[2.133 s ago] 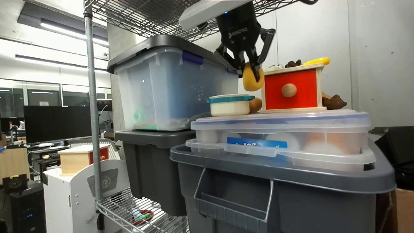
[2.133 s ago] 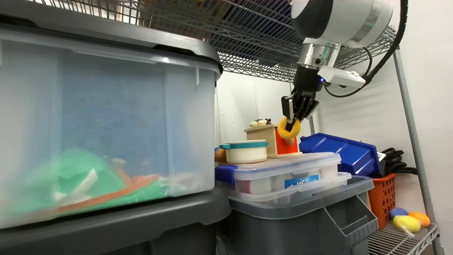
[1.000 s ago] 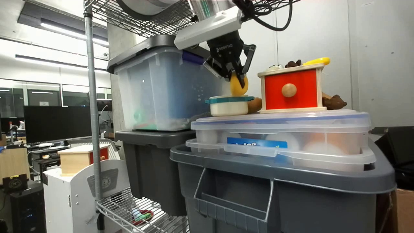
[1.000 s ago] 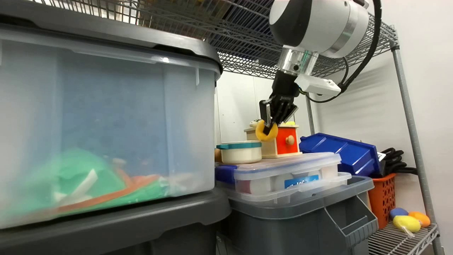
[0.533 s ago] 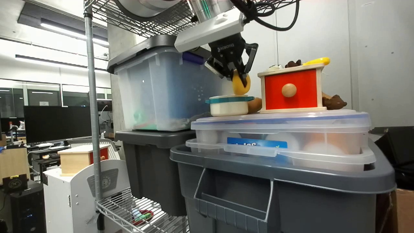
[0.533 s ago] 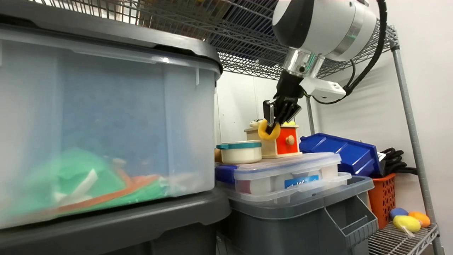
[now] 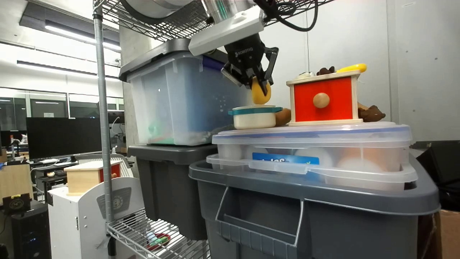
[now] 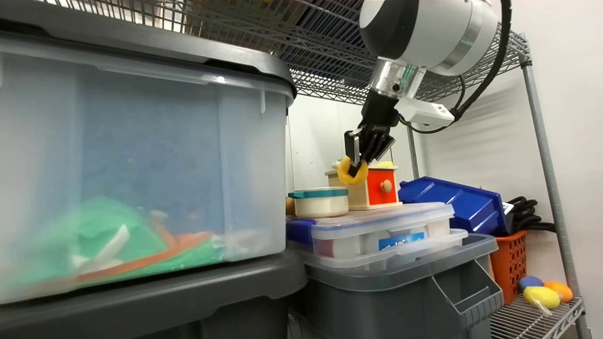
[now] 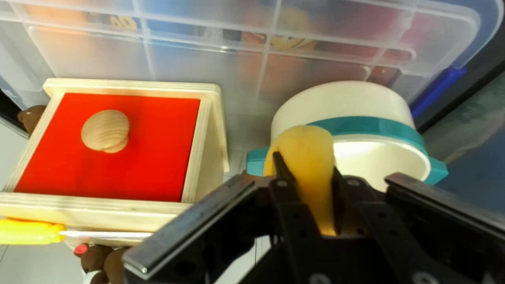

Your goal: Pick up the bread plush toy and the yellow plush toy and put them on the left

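Observation:
My gripper (image 9: 307, 163) is shut on the yellow plush toy (image 9: 309, 150), with a finger pressed to each side of it. In both exterior views the toy (image 7: 256, 96) hangs in the air just above a cream pot (image 7: 255, 121) with a teal rim. From another side the toy (image 8: 345, 173) stands over the pot's edge nearest the wooden box, with a small gap below. A brown rounded thing (image 7: 283, 117) lies behind the pot, mostly covered; whether it is the bread plush toy I cannot tell. No other bread plush toy shows.
A wooden box with a red front (image 7: 337, 90) stands beside the pot on a clear plastic case (image 7: 309, 138). Brown plush figures (image 9: 96, 258) and a yellow-handled thing (image 7: 352, 68) lie on top. A tall lidded bin (image 7: 194, 97) rises close by; a wire shelf (image 8: 325, 52) hangs overhead.
With the toy held, my gripper has moved away from the wooden box to above the pot, staying at about the same height, then shifting slightly back and forth. Earlier the pot shifted slightly; recently it stays put.

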`<move>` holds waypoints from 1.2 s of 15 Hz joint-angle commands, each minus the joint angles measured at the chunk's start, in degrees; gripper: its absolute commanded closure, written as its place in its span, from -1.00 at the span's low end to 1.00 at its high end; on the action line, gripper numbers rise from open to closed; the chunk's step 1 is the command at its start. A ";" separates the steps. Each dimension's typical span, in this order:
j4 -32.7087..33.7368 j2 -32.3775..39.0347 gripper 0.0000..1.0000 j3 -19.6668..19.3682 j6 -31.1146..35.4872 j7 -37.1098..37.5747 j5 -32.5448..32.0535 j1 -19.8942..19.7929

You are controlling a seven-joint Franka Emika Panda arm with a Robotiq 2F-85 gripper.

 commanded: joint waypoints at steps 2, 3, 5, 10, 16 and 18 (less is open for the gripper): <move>0.47 -3.64 0.90 0.82 -5.71 6.56 -6.84 0.60; 0.75 -3.85 0.90 0.97 -6.30 6.91 -7.14 0.78; 1.62 -3.51 0.90 1.09 -6.99 7.44 -7.39 0.93; 1.93 -3.22 0.90 0.96 -6.99 6.92 -6.76 0.86; 3.92 -0.61 0.90 0.87 -6.67 7.17 -7.02 0.65; 4.47 0.15 0.90 0.91 -6.59 7.15 -7.06 0.55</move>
